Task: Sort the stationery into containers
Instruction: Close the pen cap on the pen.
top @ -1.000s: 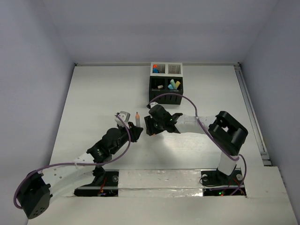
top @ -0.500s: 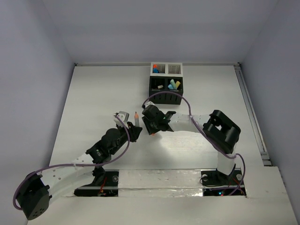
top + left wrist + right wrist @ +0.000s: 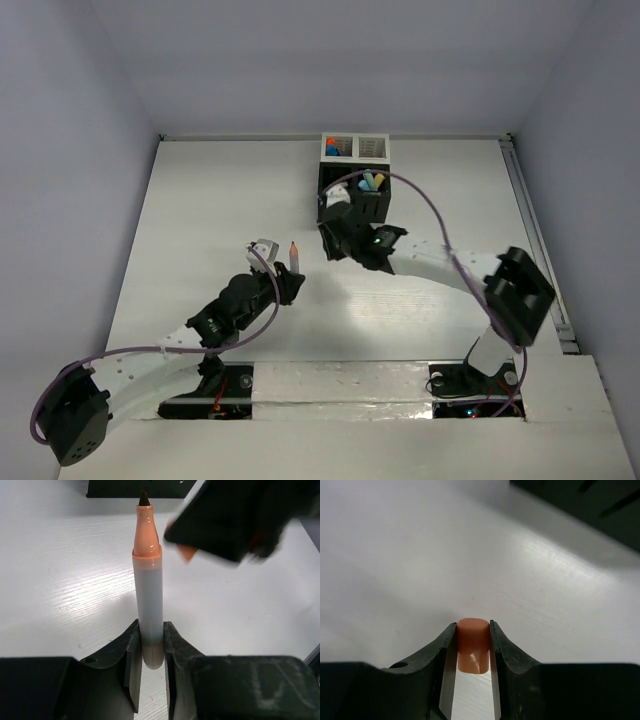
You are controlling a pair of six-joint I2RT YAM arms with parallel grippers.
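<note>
Orange cap [image 3: 472, 646] is clamped in right jaws, uncapped marker [image 3: 148, 605] in left jaws — seemingly the capping step; next, both must line up straight.

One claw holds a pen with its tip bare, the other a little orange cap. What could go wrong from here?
The marker is pinched only at its tail end by the left gripper, so a bump could tilt it or knock it loose. Its bare tip could smear ink on the white table. The orange cap is small and squeezed at its sides by the right gripper; it might pop out.
</note>
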